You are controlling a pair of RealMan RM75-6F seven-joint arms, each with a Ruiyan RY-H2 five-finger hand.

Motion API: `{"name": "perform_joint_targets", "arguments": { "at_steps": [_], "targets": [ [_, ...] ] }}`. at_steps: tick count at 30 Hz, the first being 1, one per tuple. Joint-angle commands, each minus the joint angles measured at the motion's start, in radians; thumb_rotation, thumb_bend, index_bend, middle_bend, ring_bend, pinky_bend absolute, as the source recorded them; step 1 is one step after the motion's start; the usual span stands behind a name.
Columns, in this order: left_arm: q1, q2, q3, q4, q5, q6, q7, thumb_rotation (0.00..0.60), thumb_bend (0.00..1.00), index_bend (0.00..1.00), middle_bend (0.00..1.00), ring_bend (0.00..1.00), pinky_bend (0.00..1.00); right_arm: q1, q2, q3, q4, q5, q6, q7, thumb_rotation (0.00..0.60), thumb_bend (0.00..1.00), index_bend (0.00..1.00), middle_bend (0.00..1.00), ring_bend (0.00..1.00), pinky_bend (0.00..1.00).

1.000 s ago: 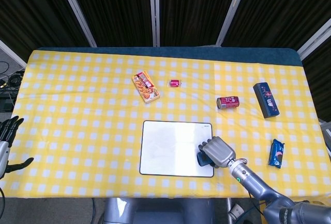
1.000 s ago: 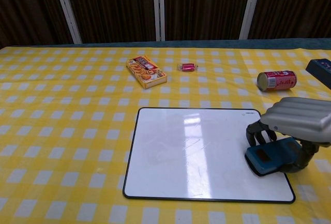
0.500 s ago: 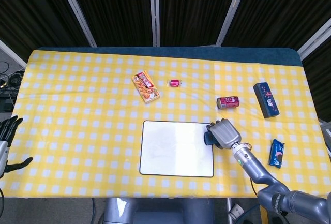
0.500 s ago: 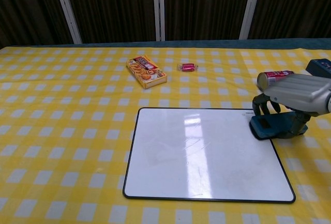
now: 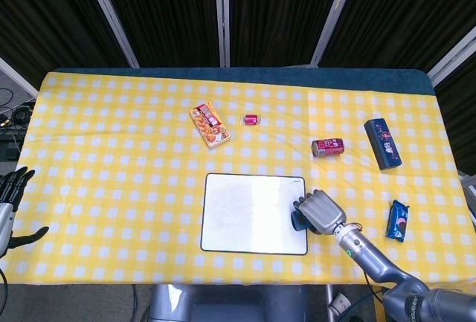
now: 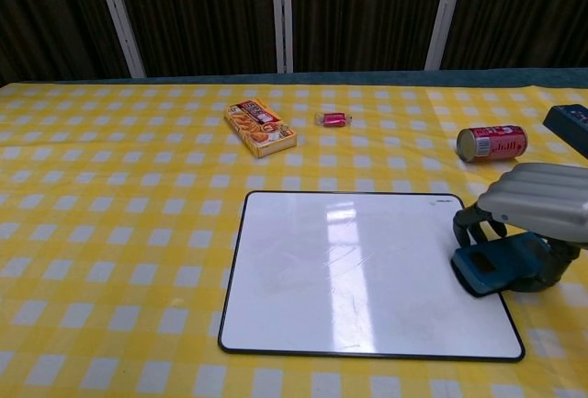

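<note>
From the head view I have my right hand [image 5: 320, 211] closed around the blue eraser [image 5: 299, 221], pressing it on the right edge of the whiteboard [image 5: 249, 212], which spreads out to the left of the hand. Beyond the hand lies the red can [image 5: 327, 147] on its side; to the hand's right sits the blue snack packet [image 5: 399, 220]. My left hand [image 5: 10, 201] hangs off the far left table edge, fingers apart, holding nothing. In the chest view the right hand [image 6: 537, 219] arches over the eraser [image 6: 496, 265], fingers [image 6: 467, 224] wrapped down its sides, the eraser resting on the whiteboard's [image 6: 349, 269] right border. The can [image 6: 491, 143] lies just behind the hand; the orange box [image 6: 260, 127] is well off to its left.
</note>
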Motion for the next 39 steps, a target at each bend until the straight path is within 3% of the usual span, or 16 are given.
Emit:
{"name": "perform_joint_targets", "arguments": {
  "at_steps": [1, 6, 10, 17, 24, 27, 30, 31, 33, 39],
  "targets": [
    [0.000, 0.000, 0.000, 0.000, -0.001, 0.000, 0.001, 0.600, 0.00, 0.00, 0.00, 0.00, 0.00, -0.009, 0.049, -0.033, -0.061, -0.045, 0.007, -0.002, 0.600, 0.37, 0.55, 0.59, 0.48, 0.50],
    [0.001, 0.000, 0.001, -0.001, 0.000, 0.002, 0.001, 0.600, 0.00, 0.00, 0.00, 0.00, 0.00, -0.015, 0.078, -0.011, -0.082, -0.064, 0.050, 0.037, 0.600, 0.37, 0.55, 0.59, 0.48, 0.50],
    [0.002, 0.001, 0.001, -0.003, 0.003, 0.005, 0.000, 0.600, 0.00, 0.00, 0.00, 0.00, 0.00, -0.015, 0.094, 0.045, -0.052, -0.034, 0.087, 0.081, 0.600, 0.37, 0.55, 0.59, 0.48, 0.50],
    [0.002, 0.002, 0.001, -0.005, 0.004, 0.005, 0.001, 0.600, 0.00, 0.00, 0.00, 0.00, 0.00, -0.012, 0.042, 0.122, 0.117, 0.093, 0.067, 0.129, 0.600, 0.37, 0.55, 0.58, 0.48, 0.50],
    [-0.001, -0.001, 0.000, -0.004, -0.002, 0.000, 0.008, 0.600, 0.00, 0.00, 0.00, 0.00, 0.00, -0.017, -0.025, 0.127, 0.244, 0.152, 0.025, 0.148, 0.600, 0.37, 0.54, 0.57, 0.48, 0.50],
    [-0.001, -0.002, -0.001, -0.004, -0.004, -0.001, 0.010, 0.600, 0.00, 0.00, 0.00, 0.00, 0.00, -0.017, -0.035, 0.122, 0.264, 0.160, 0.001, 0.161, 0.600, 0.29, 0.41, 0.43, 0.39, 0.44],
    [-0.001, -0.002, -0.002, -0.003, -0.006, -0.002, 0.007, 0.600, 0.00, 0.00, 0.00, 0.00, 0.00, -0.012, -0.019, 0.122, 0.244, 0.198, -0.040, 0.143, 0.600, 0.05, 0.14, 0.15, 0.14, 0.26],
    [-0.001, -0.001, -0.002, -0.004, -0.006, -0.002, 0.006, 0.600, 0.00, 0.00, 0.00, 0.00, 0.00, -0.012, -0.011, 0.124, 0.230, 0.203, -0.039, 0.133, 0.600, 0.02, 0.11, 0.11, 0.11, 0.25],
    [-0.001, 0.001, -0.002, -0.004, -0.006, -0.002, 0.003, 0.600, 0.00, 0.00, 0.00, 0.00, 0.00, -0.017, 0.000, 0.128, 0.204, 0.203, -0.022, 0.126, 0.600, 0.00, 0.05, 0.06, 0.06, 0.21],
    [-0.001, 0.006, -0.004, -0.003, -0.005, -0.001, -0.011, 0.600, 0.00, 0.00, 0.00, 0.00, 0.00, -0.052, 0.078, 0.132, 0.079, 0.144, 0.079, 0.148, 0.600, 0.00, 0.06, 0.05, 0.04, 0.19]
  ]
}}
